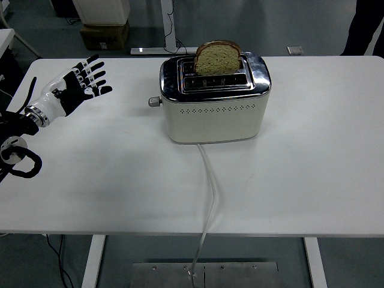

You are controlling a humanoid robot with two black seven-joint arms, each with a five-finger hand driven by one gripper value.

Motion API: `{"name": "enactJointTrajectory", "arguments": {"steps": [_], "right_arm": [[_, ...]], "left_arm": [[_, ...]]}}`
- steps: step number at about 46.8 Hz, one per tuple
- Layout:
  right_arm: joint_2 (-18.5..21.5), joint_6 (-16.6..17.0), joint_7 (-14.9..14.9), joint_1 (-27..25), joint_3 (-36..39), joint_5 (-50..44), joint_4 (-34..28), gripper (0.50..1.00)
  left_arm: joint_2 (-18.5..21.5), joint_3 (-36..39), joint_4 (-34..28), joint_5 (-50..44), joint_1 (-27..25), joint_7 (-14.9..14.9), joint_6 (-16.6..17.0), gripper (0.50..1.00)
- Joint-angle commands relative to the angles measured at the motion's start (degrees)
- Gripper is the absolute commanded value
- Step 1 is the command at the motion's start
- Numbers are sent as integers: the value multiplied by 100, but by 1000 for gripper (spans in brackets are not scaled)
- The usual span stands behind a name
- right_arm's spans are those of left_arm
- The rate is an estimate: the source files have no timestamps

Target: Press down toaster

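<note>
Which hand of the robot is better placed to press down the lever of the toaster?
Left. The left hand is open above the table, on the side where the toaster has its lever. The right hand is not visible.

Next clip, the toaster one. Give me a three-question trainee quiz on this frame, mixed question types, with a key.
1. True or false: the left robot hand is touching the toaster.
2. Multiple choice: where is the slice of bread? A) flat on the table B) standing up in the toaster's far slot C) held by the robot hand
3. Fill in: the toaster's lever sticks out from its ___ end, as seen in the head view.

Key
1. False: it is open, fingers spread, over the table well to the left of the toaster.
2. B
3. Left
</note>
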Motion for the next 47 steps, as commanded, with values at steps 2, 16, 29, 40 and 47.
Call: {"name": "enactJointTrajectory", "arguments": {"steps": [2, 16, 29, 40, 47], "right_arm": [[0, 0, 0, 0, 0, 0, 0, 1000], [0, 0, 0, 26, 0, 0, 0, 1000], [0, 0, 0, 44, 0, -9, 26, 1000], [0, 9, 0, 44, 0, 0, 44, 1000], [0, 9, 0, 44, 0, 0, 44, 1000]], "left_arm": [[-138, -16, 128, -351, -12, -187, 258, 1000], [-305, -323, 190, -1240, -30, -240, 434, 1000], [-955, -648, 919, -1283, -4, -240, 434, 1000], [-1132, -850, 1297, -1371, -4, -249, 434, 1000], [-1193, -930, 1455, -1398, -4, -249, 425, 1000]]}}
